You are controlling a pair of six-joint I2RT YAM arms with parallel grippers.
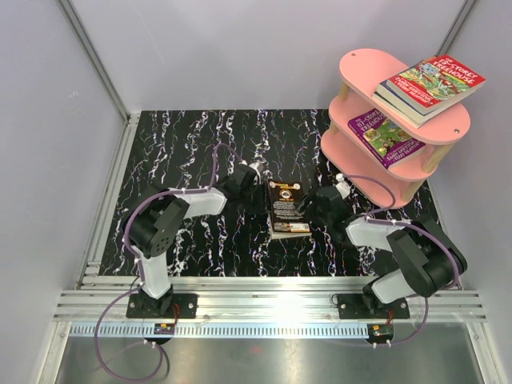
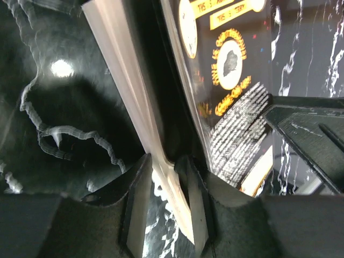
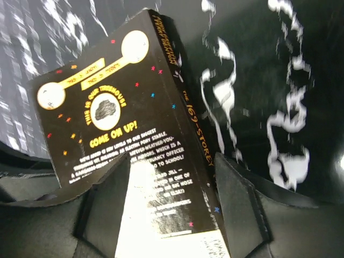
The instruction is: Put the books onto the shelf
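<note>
A black-covered book point(image 1: 288, 210) lies back cover up in the middle of the table. My left gripper point(image 1: 260, 182) is at its far left side. In the left wrist view its jaws point(image 2: 164, 161) straddle the cream page edge point(image 2: 134, 107); the strip touches one finger and table shows beside the other. My right gripper point(image 1: 312, 206) is at the book's right side, jaws point(image 3: 172, 158) wide: one finger over the back cover point(image 3: 123, 118), one beside the spine. The pink shelf point(image 1: 360, 68) stands back right, with a red book point(image 1: 436, 80) stacked on top and a purple book point(image 1: 384, 136) on the middle board.
Grey walls close in the black marbled table point(image 1: 184, 152) at the back and both sides. Aluminium rails point(image 1: 264, 300) run along the near edge by the arm bases. A darker book point(image 1: 398, 102) lies under the red one.
</note>
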